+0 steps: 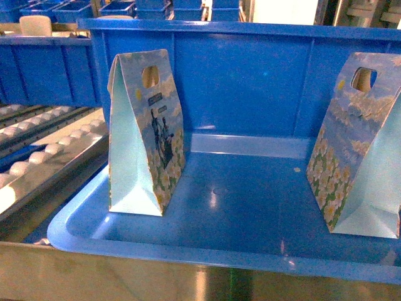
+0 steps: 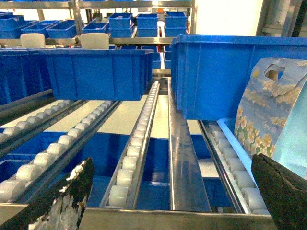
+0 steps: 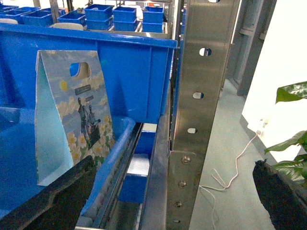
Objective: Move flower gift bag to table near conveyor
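A large blue plastic bin (image 1: 207, 207) sits nearest in the head view, its front lip resting over a stainless steel rail (image 1: 188, 279). Inside it stand two flower gift bags, well apart. The left flower gift bag (image 1: 147, 135) stands upright on the bin floor, its long axis vertical, its pale blue gusset turned toward the camera and its printed face, with daisies and a dark figure motif, angled right. A small line of print sits above the figure, too small to read. The right flower gift bag (image 1: 357, 147) leans a little, its handle hole at the top and its daisy face turned left.

In the left wrist view, the left gripper (image 2: 172, 201) shows two dark fingers (image 2: 67, 201) spread wide apart, holding nothing, over the conveyor (image 2: 134, 153) of white rollers between steel rails. In the right wrist view, the right gripper (image 3: 172, 196) likewise has its fingers (image 3: 62, 196) far apart and empty, beside the bin and a perforated steel upright (image 3: 201, 86).

Farther back, smaller blue bins (image 2: 100, 72) rest on the conveyor lanes, and more stacked bins (image 2: 144, 21) fill the distant shelves. A green plant (image 3: 292, 139) and a white cable (image 3: 235, 167) lie off to the right.
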Available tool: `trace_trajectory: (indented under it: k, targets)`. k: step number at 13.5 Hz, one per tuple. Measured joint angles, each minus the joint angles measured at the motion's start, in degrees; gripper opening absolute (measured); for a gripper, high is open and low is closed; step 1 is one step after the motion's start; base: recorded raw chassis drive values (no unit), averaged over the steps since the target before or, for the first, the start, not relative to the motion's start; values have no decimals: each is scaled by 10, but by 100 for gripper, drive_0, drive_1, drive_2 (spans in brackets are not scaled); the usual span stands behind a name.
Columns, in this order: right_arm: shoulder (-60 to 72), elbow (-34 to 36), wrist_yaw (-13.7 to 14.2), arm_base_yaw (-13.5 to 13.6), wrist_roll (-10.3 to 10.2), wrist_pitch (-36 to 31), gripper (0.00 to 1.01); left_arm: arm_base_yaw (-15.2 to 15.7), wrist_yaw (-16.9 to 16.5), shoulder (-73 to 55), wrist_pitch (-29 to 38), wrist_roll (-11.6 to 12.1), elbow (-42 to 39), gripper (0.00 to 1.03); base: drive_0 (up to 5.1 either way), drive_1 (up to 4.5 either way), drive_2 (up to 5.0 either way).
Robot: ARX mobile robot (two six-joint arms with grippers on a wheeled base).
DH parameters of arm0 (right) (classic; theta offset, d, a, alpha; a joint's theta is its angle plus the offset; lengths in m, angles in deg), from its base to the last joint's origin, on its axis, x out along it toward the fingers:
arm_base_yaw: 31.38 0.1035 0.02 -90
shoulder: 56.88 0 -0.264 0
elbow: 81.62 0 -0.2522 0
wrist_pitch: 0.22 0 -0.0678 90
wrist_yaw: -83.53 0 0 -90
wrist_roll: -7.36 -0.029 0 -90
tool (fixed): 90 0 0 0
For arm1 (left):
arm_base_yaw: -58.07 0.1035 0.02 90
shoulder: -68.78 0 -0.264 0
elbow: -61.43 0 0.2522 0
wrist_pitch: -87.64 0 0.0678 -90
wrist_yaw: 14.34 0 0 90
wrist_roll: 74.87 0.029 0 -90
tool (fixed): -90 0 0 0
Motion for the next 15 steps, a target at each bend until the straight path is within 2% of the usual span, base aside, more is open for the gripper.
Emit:
trace_trajectory:
  k: [11, 13, 14, 15]
  targets:
    - [0, 0, 0, 0, 0, 0, 98, 0, 0, 0, 0, 0, 0, 98, 18, 441, -404]
    - [0, 0, 0, 0, 0, 0, 98, 0, 0, 0, 0, 0, 0, 98, 0, 0, 0]
    - [1, 0, 1, -1, 0, -6, 98, 14, -15, 0, 0, 0, 0, 98, 0, 0, 0]
    - [121, -16, 40, 57, 3, -134, 98, 55, -67, -76, 96, -12, 1, 98, 0, 0, 0]
